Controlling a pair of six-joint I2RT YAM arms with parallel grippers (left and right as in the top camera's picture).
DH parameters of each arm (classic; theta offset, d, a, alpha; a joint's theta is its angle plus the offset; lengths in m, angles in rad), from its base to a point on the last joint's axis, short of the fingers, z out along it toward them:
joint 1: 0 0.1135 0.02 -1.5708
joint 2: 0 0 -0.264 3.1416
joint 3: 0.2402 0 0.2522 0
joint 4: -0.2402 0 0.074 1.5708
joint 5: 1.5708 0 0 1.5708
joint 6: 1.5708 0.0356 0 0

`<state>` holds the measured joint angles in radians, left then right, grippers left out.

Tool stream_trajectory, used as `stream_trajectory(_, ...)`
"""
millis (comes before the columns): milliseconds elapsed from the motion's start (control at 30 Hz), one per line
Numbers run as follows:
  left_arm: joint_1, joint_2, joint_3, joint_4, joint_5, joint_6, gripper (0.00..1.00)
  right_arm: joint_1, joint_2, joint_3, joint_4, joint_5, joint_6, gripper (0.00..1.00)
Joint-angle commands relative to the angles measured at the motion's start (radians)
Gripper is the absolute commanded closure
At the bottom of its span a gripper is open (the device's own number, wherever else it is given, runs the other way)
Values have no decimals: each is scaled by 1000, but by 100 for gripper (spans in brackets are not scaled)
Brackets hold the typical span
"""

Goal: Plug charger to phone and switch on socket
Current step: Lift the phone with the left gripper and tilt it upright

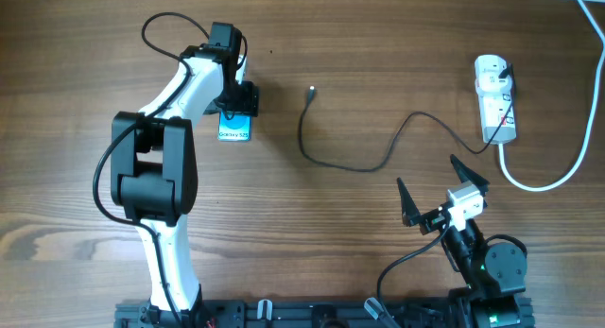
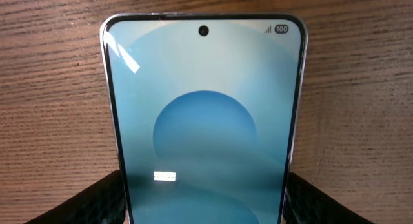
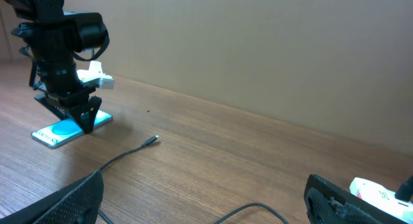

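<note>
The phone [image 1: 234, 131] lies flat on the wooden table at the upper left, its cyan screen [image 2: 203, 121] facing up. My left gripper [image 1: 236, 105] points down over it, and its black fingers [image 2: 97, 201] straddle both long edges of the phone, not yet gripping it; the same pose shows in the right wrist view [image 3: 82, 117]. The charger [image 1: 359, 163] is a thin black cable curving across the middle, and its plug tip [image 1: 311, 90] lies free on the wood, right of the phone [image 3: 64, 129]. The cable runs to the white socket [image 1: 494, 96] at the far right. My right gripper [image 1: 427, 172] stands open and empty below the cable.
A thicker white cord [image 1: 577, 129] loops from the socket towards the table's right edge. The left arm's black and white links [image 1: 156, 167] stretch over the left side. The right arm's base [image 1: 492, 262] sits at the front right. A plain wall [image 3: 258, 56] stands behind the table.
</note>
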<state>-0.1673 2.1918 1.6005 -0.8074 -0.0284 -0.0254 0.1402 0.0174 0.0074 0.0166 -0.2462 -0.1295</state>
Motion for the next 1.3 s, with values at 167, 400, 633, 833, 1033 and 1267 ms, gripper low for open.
stream_trajectory(167,0,11,-16,5,-26,-10,27,-4,-10,-2,4,2,-2,0)
stream_trajectory(400,0,-23,90,-98,-25,-96,26,-4,-10,-2,4,2,-2,0)
stream_trajectory(633,0,-118,156,-186,76,-167,23,-4,-10,-2,4,2,-2,0)
stream_trajectory(833,0,-200,156,-197,204,-301,27,-4,-10,-2,4,2,-2,0)
stream_trajectory(1033,0,-238,156,-193,355,-328,26,-4,-10,-2,4,2,-2,0)
stream_trajectory(1267,0,-245,156,-191,518,-384,24,-4,-10,-2,4,2,-2,0)
